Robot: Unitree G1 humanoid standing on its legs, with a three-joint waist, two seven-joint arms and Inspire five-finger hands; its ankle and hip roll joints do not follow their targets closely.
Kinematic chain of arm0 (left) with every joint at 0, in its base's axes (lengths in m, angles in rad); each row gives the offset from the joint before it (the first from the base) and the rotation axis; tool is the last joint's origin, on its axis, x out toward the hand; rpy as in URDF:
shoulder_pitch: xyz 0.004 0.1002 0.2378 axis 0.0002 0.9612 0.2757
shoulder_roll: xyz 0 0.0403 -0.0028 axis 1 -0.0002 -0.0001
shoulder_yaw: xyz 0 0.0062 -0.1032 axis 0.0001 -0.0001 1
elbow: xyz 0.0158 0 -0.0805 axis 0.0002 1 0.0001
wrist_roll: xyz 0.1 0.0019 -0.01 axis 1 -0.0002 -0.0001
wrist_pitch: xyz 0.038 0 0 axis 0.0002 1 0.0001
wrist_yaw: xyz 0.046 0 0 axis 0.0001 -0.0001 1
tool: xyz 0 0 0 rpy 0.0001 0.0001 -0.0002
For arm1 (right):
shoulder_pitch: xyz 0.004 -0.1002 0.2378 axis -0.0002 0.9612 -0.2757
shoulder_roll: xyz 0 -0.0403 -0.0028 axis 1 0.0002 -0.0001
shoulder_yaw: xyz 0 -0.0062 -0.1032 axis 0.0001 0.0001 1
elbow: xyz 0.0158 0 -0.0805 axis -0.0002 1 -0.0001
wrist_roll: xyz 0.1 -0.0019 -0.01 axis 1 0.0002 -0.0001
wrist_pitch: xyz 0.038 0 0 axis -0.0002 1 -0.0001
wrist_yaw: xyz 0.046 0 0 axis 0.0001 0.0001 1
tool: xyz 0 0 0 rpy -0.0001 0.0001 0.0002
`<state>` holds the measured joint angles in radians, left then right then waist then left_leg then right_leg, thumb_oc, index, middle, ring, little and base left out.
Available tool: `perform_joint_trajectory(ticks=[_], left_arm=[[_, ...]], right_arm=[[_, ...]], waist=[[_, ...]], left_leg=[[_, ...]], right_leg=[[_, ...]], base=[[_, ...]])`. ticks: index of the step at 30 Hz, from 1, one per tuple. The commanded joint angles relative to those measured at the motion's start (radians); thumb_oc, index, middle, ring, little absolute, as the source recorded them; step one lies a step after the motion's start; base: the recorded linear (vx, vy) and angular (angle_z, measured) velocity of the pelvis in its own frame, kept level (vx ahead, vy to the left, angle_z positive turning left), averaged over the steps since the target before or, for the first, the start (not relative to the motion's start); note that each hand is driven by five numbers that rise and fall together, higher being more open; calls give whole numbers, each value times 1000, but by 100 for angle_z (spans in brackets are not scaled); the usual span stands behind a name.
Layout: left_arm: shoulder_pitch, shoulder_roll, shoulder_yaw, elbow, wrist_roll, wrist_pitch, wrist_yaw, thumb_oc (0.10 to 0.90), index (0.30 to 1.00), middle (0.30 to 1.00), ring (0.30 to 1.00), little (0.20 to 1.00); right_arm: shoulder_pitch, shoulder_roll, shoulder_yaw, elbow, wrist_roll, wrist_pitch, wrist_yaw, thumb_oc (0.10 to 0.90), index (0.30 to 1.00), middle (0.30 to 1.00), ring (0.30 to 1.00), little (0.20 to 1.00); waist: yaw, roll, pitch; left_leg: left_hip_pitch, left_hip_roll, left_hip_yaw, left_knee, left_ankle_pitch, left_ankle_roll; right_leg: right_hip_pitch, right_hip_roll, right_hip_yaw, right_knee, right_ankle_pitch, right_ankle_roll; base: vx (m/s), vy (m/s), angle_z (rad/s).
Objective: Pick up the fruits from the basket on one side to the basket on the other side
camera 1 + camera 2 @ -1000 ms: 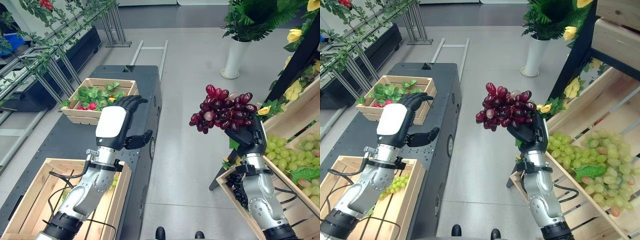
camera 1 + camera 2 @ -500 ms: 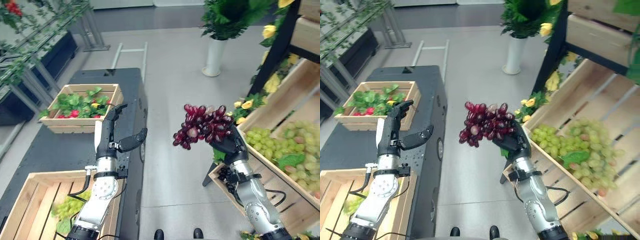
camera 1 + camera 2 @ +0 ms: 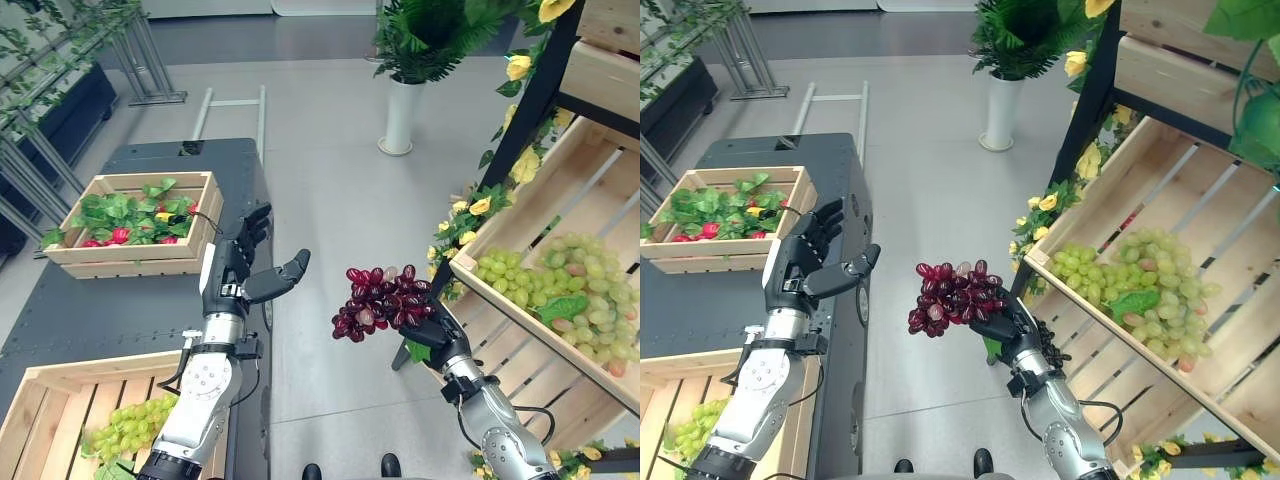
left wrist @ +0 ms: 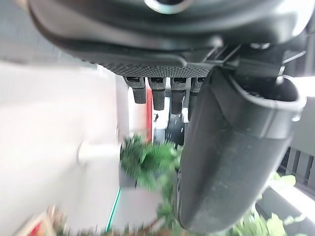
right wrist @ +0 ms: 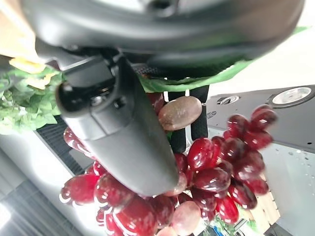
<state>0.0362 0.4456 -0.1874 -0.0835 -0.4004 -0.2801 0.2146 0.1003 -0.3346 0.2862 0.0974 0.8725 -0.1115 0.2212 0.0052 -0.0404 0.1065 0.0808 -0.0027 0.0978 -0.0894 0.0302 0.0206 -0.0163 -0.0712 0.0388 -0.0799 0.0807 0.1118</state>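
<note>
A bunch of dark red grapes (image 3: 378, 300) hangs in the air over the grey floor, and my right hand (image 3: 437, 335) is shut on its base. The right wrist view shows the thumb (image 5: 123, 132) curled against the red grapes (image 5: 206, 172). My left hand (image 3: 243, 270) is raised with straight fingers and an outstretched thumb, holding nothing, above the dark table (image 3: 120, 310). A wooden crate (image 3: 40, 400) at the table's near left holds green grapes (image 3: 125, 430). On my right a slanted wooden crate (image 3: 590, 200) holds green grapes (image 3: 560, 285).
A second crate (image 3: 130, 262) with green leaves and red fruit stands further back on the table. A white vase (image 3: 402, 117) with a leafy plant stands on the floor behind. Yellow flowers (image 3: 480, 205) and a dark post edge the right-hand shelf.
The camera has swung right and the view has shifted. My right hand with the red grapes has come lower and toward the middle. My left hand has turned edge-on with the thumb out.
</note>
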Motion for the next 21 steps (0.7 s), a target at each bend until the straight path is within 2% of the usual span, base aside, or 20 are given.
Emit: perform_joint_trajectory(ticks=[1,4,7,12,15,17,19,21], left_arm=[[-88,13,34,-45,-20,-151,-28,800,900,900,900,900],[-102,17,34,-35,-51,-147,-39,800,900,900,900,900],[-109,10,30,-29,-108,-148,-77,800,900,900,900,900],[-108,-11,21,-33,-127,-157,-59,800,900,900,900,900],[-156,-23,1,-14,-129,-226,-21,800,900,900,900,900],[-186,-25,-5,-6,-122,-242,-14,800,900,900,900,900],[-211,-29,-14,-4,-125,-250,-13,800,900,900,900,900],[-254,-31,-33,2,-123,-275,-19,800,900,900,900,900]], right_arm=[[-113,38,-26,-71,9,-32,172,400,300,300,300,300],[-141,15,-9,-40,14,-19,192,400,300,300,300,300],[-145,5,1,9,32,-22,188,400,300,300,300,300],[-143,16,9,54,29,-30,168,400,300,300,300,300],[-201,3,16,73,38,-61,133,400,300,300,300,300],[-235,0,12,95,47,-77,125,400,300,300,300,300],[-265,1,7,111,58,-88,120,400,300,300,300,300],[-313,2,-4,129,77,-117,103,400,300,300,300,300]], waist=[[3,17,5],[20,21,14],[32,17,11],[34,3,25],[40,-2,93],[43,-1,126],[42,1,150],[41,5,205]], left_leg=[[-46,-49,14,2,-25,54],[-60,-36,33,3,-19,61],[-79,-28,19,13,-17,68],[-113,-15,6,59,-22,52],[-204,-22,-55,133,-18,39],[-232,-21,-81,145,-10,35],[-248,-15,-75,135,4,33],[-307,-17,-72,163,17,29]], right_leg=[[-67,-71,-149,77,65,36],[-82,-83,-156,136,51,31],[-68,-91,-143,128,43,30],[-58,-59,-136,91,25,18],[-110,-26,-117,119,11,-11],[-128,-14,-116,135,3,-23],[-147,-7,-129,147,-3,-33],[-204,-2,-153,197,-12,-48]], base=[[-119,-17,-70],[-99,-72,-78],[-27,-189,-28],[-28,-227,0],[-215,-112,0],[-178,-57,1],[-188,-30,10],[-231,-9,10]])
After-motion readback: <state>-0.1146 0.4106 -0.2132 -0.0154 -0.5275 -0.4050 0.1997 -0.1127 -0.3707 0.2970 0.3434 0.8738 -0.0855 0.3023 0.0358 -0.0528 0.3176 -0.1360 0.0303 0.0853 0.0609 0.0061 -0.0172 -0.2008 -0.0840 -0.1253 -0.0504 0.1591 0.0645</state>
